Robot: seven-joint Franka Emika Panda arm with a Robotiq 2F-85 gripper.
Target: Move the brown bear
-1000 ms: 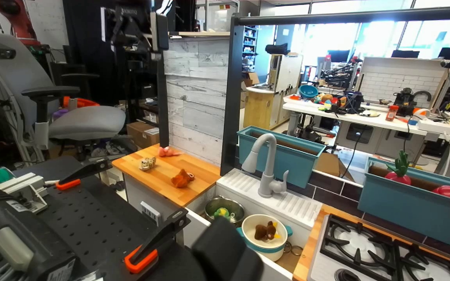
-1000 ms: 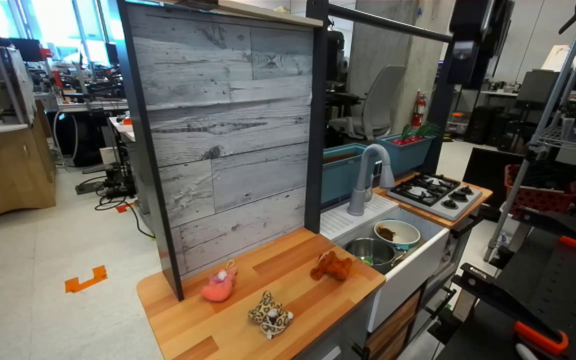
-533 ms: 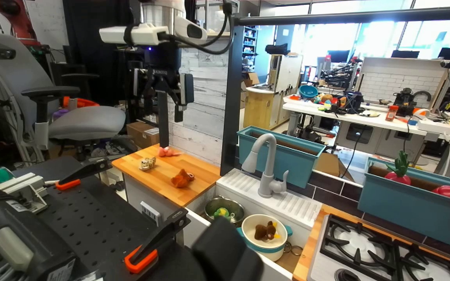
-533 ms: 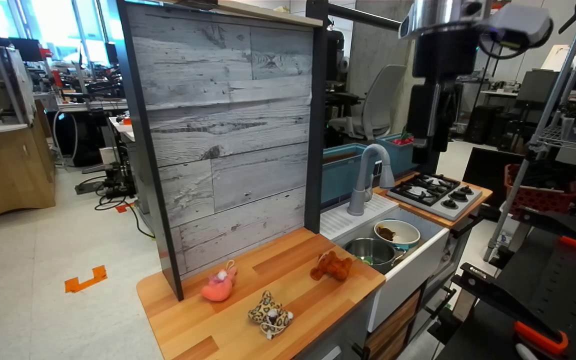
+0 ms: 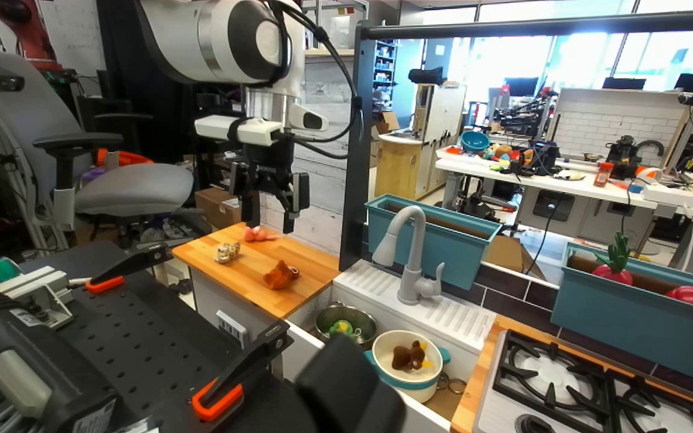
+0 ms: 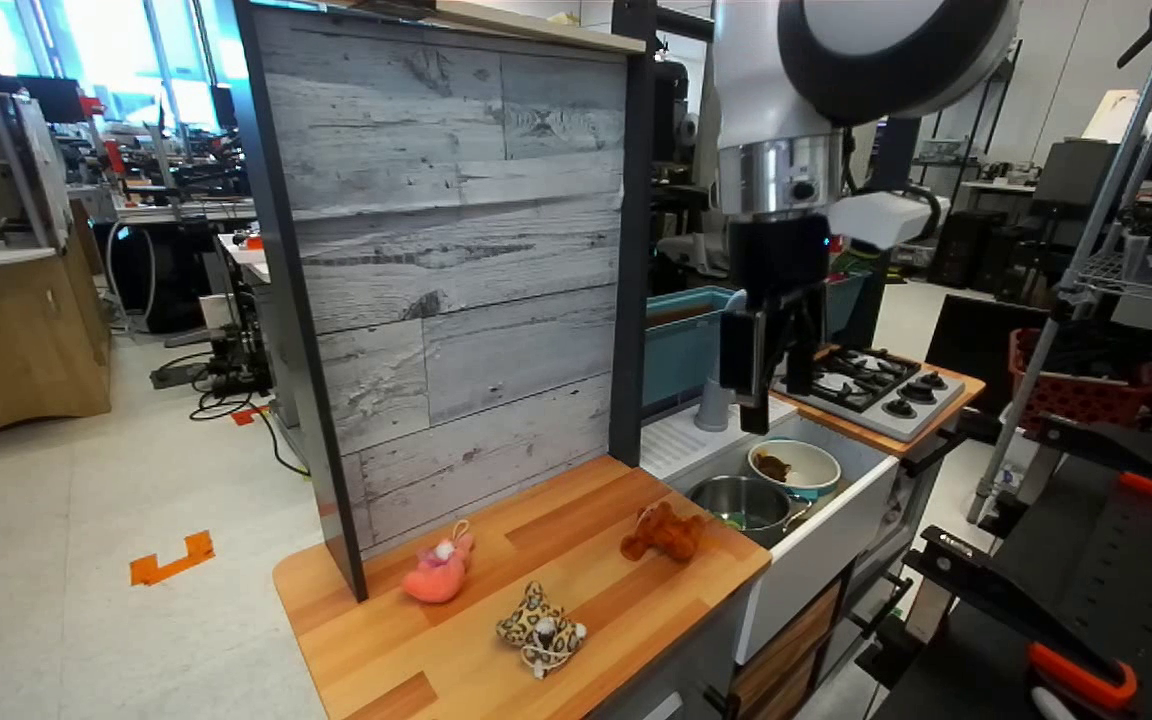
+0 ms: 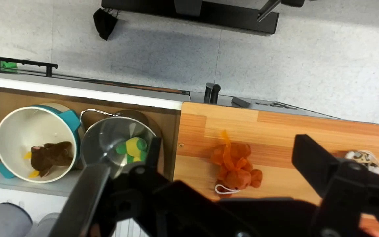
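Observation:
The brown bear [image 7: 230, 163] is a small orange-brown plush with an orange ribbon and a white loop. It lies on the orange wooden board, and it shows in both exterior views [image 5: 281, 275] [image 6: 664, 532]. My gripper [image 7: 228, 143] is open and empty, its fingers spread wide. In the wrist view the bear appears between the fingers, well below them. In both exterior views the gripper [image 5: 270, 219] [image 6: 754, 405] hangs pointing down, high above the surface and apart from the bear.
The wooden board [image 6: 496, 690] also bears a leopard-print toy [image 6: 542, 632] and a pink toy [image 6: 440, 570]. Beside it, the sink holds a steel pot [image 7: 102, 131] with a green-yellow toy and a white pot [image 7: 15, 131] with a dark brown toy. A grey faucet [image 5: 414, 252] and a wall panel [image 6: 466, 260] rise nearby.
The arm has come down from the top of the view and moved over toward the wooden board. The gripper stays open. The bear and the other toys have not moved.

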